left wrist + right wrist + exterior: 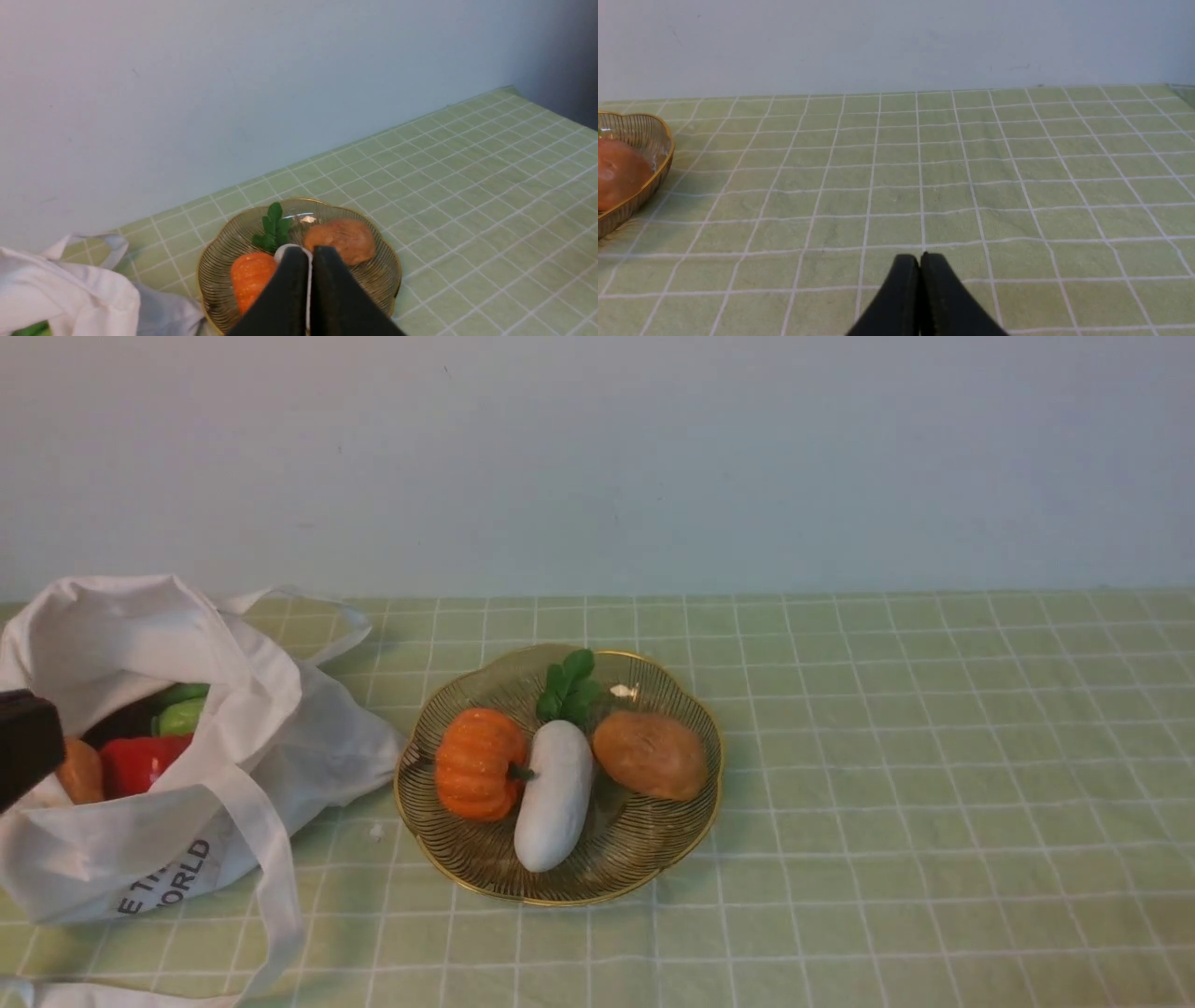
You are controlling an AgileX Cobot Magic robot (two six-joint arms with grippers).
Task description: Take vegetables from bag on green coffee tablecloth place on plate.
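Note:
The white bag (233, 747) lies open at the left of the green coffee tablecloth (934, 756). Inside it show a red pepper (140, 763), green pieces (182, 714) and an orange-brown lump (82, 773). The gold wire plate (691, 821) holds an orange pumpkin (478, 763), a white radish (555, 798) with green leaves, and a brown potato (651, 754). My left gripper (309, 252) is shut and empty, raised on the near side of the plate (383, 280). A black part of that arm (26, 747) shows beside the bag. My right gripper (920, 257) is shut and empty over bare cloth.
The bag's long strap handles (280, 896) trail toward the front edge, and another loops behind the bag (345, 625). A pale wall (597, 457) closes off the back of the table. The table's right edge (556, 102) shows in the left wrist view.

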